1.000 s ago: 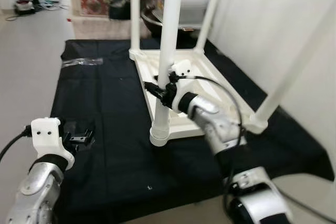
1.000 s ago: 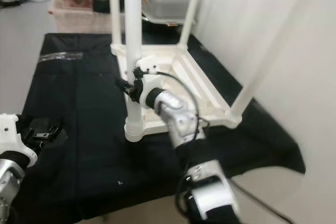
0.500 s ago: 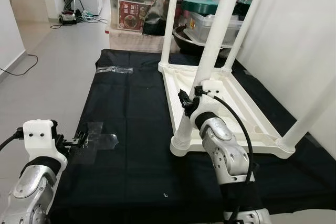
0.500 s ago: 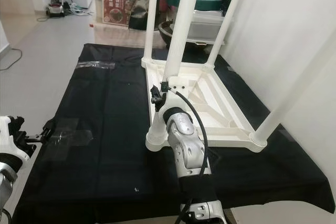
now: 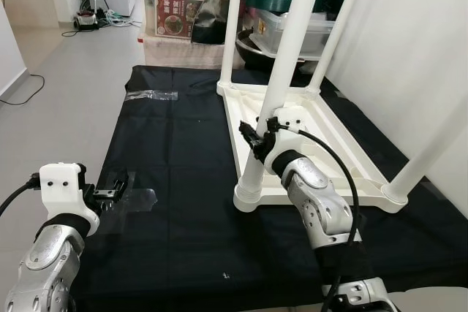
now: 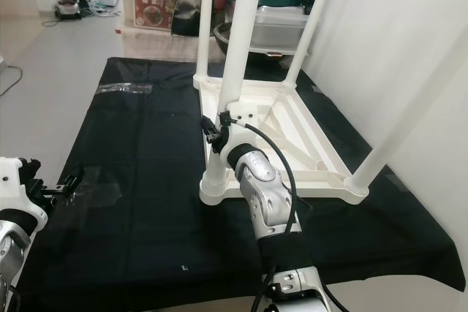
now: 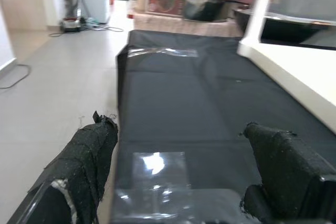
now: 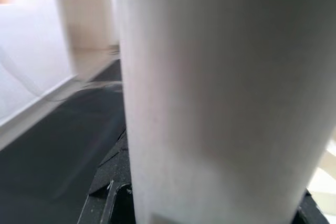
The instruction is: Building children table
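A white children's table lies upside down on a black cloth, its four legs pointing up. My right gripper is at the near-left leg, about a third of the way up, shut on it. In the right wrist view that leg stands between the black fingers. My left gripper hovers low over the cloth's left side, open, nothing between its fingers. It is well apart from the table.
A clear plastic sheet lies on the cloth just ahead of my left gripper, and a clear strip lies farther back. Storage boxes and pots stand behind the cloth. A white wall runs along the right. Grey floor lies to the left.
The whole view has shifted as my head moved. My right gripper stays on the same table leg. The left gripper remains open over the cloth.
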`<state>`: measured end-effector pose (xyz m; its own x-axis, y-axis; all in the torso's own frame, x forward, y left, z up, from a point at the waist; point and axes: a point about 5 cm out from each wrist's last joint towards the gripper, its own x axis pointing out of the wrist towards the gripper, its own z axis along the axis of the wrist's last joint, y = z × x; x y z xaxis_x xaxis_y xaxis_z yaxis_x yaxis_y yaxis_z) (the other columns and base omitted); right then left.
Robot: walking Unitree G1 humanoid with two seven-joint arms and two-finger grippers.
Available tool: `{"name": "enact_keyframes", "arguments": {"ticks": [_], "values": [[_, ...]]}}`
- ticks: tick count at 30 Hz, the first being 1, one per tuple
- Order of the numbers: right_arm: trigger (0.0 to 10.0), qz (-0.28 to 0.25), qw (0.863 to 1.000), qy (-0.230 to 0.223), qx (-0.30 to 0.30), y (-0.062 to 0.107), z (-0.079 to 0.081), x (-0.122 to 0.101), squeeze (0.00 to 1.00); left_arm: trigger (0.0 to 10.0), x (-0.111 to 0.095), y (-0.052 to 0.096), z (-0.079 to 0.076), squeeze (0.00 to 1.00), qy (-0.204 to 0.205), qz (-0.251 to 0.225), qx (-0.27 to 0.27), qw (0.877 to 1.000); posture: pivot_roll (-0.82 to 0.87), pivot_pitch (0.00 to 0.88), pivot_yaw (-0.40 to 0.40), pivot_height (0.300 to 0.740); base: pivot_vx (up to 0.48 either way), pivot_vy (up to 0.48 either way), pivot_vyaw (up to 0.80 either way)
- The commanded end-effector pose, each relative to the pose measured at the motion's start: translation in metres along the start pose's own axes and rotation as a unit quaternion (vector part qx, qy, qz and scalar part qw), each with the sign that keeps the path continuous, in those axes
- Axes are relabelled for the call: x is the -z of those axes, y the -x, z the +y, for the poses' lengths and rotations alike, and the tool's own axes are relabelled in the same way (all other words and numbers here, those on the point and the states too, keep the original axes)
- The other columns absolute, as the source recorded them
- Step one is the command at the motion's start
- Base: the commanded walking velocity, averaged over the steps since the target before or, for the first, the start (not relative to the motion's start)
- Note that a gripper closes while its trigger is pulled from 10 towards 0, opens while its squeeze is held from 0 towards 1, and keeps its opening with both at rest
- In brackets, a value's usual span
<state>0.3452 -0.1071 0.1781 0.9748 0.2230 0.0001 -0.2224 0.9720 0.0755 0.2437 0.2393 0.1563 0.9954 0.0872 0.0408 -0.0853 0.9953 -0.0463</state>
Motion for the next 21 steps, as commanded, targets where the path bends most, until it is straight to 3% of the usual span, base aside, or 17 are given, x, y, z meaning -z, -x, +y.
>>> {"name": "enact_keyframes", "arguments": {"ticks": [1, 5, 7, 17, 18, 19, 20, 21], "values": [[10.0, 0.079, 0.988, 0.024, 0.131, 0.014, -0.045, 0.036, 0.00, 10.0, 0.005, 0.001, 0.001, 0.00, 0.004, 0.009, -0.007, 1.000, 0.11, 0.000, -0.106, 0.740, 0.000, 0.000, 0.00], [10.0, 0.080, 0.984, 0.017, 0.159, 0.020, -0.047, 0.040, 0.00, 10.0, 0.006, 0.001, 0.001, 0.00, 0.004, 0.010, -0.007, 1.000, 0.11, 0.000, -0.103, 0.740, 0.000, 0.000, 0.00], [10.0, 0.078, 0.977, 0.008, 0.200, 0.032, -0.050, 0.043, 0.00, 10.0, 0.007, 0.001, 0.001, 0.00, 0.003, 0.012, -0.006, 1.000, 0.10, 0.000, -0.090, 0.740, 0.000, 0.000, 0.00], [10.0, 0.062, 0.979, 0.006, 0.193, 0.032, -0.047, 0.037, 0.00, 10.0, 0.008, -0.005, -0.002, 0.00, 0.003, 0.014, 0.001, 1.000, 0.09, 0.000, -0.081, 0.740, 0.000, 0.000, 0.00], [10.0, 0.058, 0.981, 0.002, 0.185, 0.031, -0.046, 0.035, 0.67, 10.0, 0.008, -0.005, -0.002, 0.00, 0.003, 0.014, 0.002, 1.000, 0.09, 0.000, -0.081, 0.740, 0.000, 0.000, 0.00], [10.0, 0.058, 0.981, 0.002, 0.185, 0.031, -0.046, 0.035, 0.67, 10.0, 0.008, -0.005, -0.002, 0.00, 0.003, 0.014, 0.002, 1.000, 0.09, 0.000, -0.081, 0.740, 0.000, 0.000, 0.00], [10.0, 0.047, 0.984, -0.003, 0.173, 0.030, -0.044, 0.032, 1.00, 10.0, 0.009, -0.005, -0.002, 0.00, 0.003, 0.015, 0.002, 1.000, 0.09, 0.000, -0.084, 0.740, 0.000, 0.000, 0.00], [10.0, 0.034, 0.986, -0.010, 0.163, 0.028, -0.041, 0.027, 1.00, 10.0, 0.009, -0.005, -0.002, 0.00, 0.003, 0.015, 0.001, 1.000, 0.09, 0.000, -0.084, 0.740, 0.000, 0.000, 0.00]]}}
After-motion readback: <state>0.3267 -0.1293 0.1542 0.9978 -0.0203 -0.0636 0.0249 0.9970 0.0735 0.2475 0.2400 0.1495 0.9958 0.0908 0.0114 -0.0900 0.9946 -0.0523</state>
